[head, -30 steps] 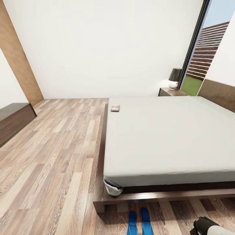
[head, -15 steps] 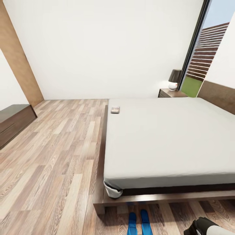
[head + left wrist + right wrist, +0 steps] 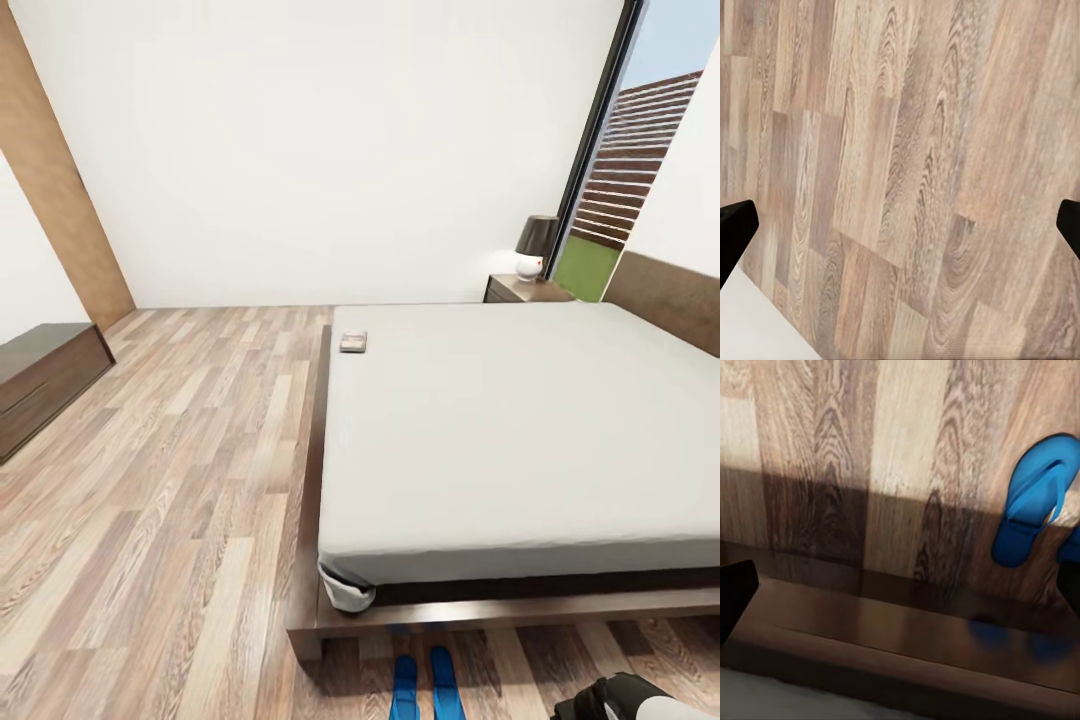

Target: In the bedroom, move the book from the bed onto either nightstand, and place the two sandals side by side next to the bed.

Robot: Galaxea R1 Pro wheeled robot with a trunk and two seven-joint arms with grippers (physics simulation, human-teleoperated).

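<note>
Both grippers are spread wide with nothing in them. Left fingers [image 3: 735,229] hang over streaky wood floor [image 3: 907,150]. Right fingers [image 3: 735,592] hang over the shiny brown bed frame [image 3: 900,634], near one blue sandal [image 3: 1035,499]; its twin is cut off. A tiny flat book [image 3: 353,342] lies far off, at the smooth grey mattress [image 3: 520,430] corner.

No legible text, labels, brands, numbers or signs in any view, cover of the book [image 3: 353,342] on the bed [image 3: 520,440], upper centre-left of the head view, too small to read any lettering
</note>
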